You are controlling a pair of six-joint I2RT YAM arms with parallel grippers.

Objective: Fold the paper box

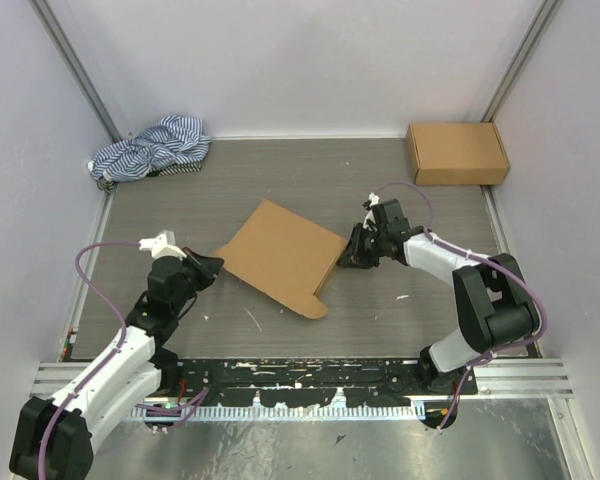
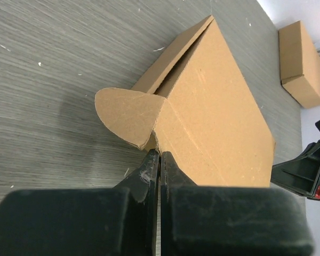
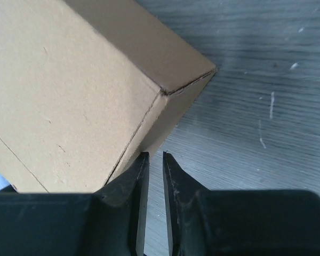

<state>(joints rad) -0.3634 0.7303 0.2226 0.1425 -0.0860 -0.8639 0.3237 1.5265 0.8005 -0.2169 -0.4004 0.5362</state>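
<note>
Left fingers [image 2: 146,176], nearest, are clenched together with no cardboard seen between them. Their tips touch the near corner of the plain brown corrugated cardboard mailer, the paper box [image 1: 280,255], just below its rounded flap [image 2: 129,116]. The box lies mid-surface, partly formed, between both arms. Right fingers [image 3: 133,181] stand narrowly parted at its opposite corner, grasping nothing.

Judgement: the rounded flap is not yet tucked. Brace the opposite corner with the right and press the flap inward along its crease with the left, without crushing the wall.

Further back, the grey wood-grain surface [image 1: 380,320] carries a second closed brown cardboard box [image 1: 457,152] far right and a crumpled blue-and-white striped cloth [image 1: 152,148] far left. Both sit well apart and obstruct nothing.
</note>
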